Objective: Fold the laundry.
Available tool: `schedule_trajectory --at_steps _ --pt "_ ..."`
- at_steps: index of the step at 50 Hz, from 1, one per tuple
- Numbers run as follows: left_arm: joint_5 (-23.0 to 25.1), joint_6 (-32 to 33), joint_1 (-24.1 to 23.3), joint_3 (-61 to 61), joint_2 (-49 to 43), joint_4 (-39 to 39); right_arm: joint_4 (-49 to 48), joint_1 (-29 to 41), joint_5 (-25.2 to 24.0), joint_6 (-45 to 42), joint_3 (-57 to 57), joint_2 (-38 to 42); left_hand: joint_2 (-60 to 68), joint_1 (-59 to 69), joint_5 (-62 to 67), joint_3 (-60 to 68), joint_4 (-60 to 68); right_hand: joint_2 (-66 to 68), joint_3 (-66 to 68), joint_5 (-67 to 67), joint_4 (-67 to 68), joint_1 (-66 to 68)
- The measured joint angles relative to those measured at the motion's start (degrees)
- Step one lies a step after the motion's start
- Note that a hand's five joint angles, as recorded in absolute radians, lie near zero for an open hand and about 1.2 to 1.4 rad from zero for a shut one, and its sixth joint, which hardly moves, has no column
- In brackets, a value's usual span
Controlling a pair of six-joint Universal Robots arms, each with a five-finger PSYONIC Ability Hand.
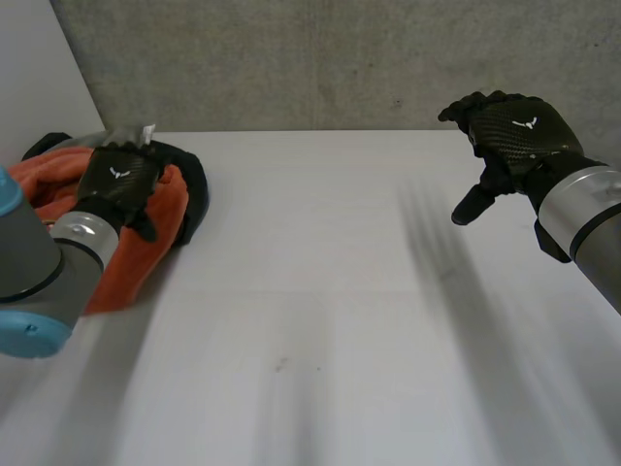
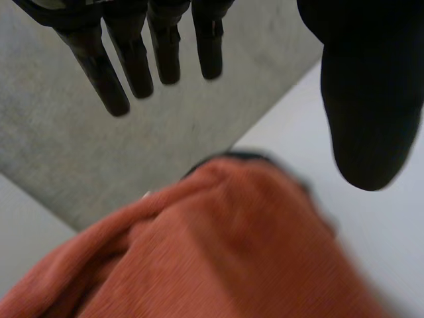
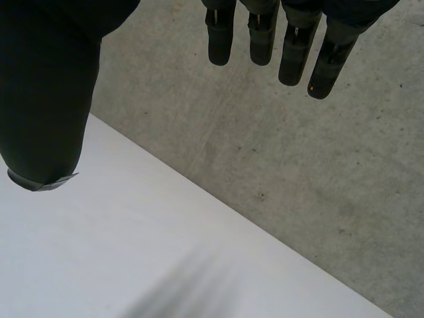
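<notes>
A crumpled orange cloth (image 1: 146,238) with a dark garment (image 1: 194,184) bunched behind it lies at the table's far left. My left hand (image 1: 118,180) hovers just above the orange cloth, fingers (image 2: 132,63) straight and thumb (image 2: 371,99) spread, holding nothing; the orange cloth (image 2: 218,258) lies under its palm. My right hand (image 1: 509,131) hangs in the air over the table's far right, away from the laundry, with its fingers (image 3: 265,40) straight, its thumb (image 3: 46,99) apart and nothing in it.
The white table (image 1: 320,311) stretches wide between the two arms. A grey concrete wall (image 1: 320,58) runs along the table's far edge, and a white panel (image 1: 34,78) stands at the far left corner.
</notes>
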Motion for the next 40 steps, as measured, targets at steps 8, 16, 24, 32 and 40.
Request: schedule_trajectory --at_steps 8,16,24,32,40 --pt "0.10 10.43 4.38 7.32 -12.49 3.02 0.01 0.06 0.05 -0.01 0.27 0.73 8.07 7.85 8.10 7.99 8.02 0.00 0.00 0.00 0.00 0.00" --pt "0.23 12.34 5.37 14.80 -21.14 3.07 -0.07 0.05 0.09 -0.03 0.71 1.26 19.75 21.15 19.40 19.67 19.69 0.00 0.00 0.00 0.00 0.00" --pt "0.43 11.95 5.18 17.53 -22.65 3.02 -0.02 0.00 0.10 -1.31 0.77 1.71 49.43 48.63 48.25 49.92 51.07 0.00 0.00 0.05 0.00 0.00" --pt "-0.01 9.85 1.69 17.08 -17.44 2.09 0.12 -0.02 0.10 -3.07 0.48 1.68 51.34 48.64 48.25 51.55 52.31 0.00 0.00 0.00 0.00 0.00" --pt "0.27 -6.56 -7.88 13.75 -3.78 -3.20 0.14 -0.45 0.09 -3.14 -0.26 1.38 52.09 48.64 48.25 51.81 52.31 0.00 0.00 0.00 0.00 0.00"
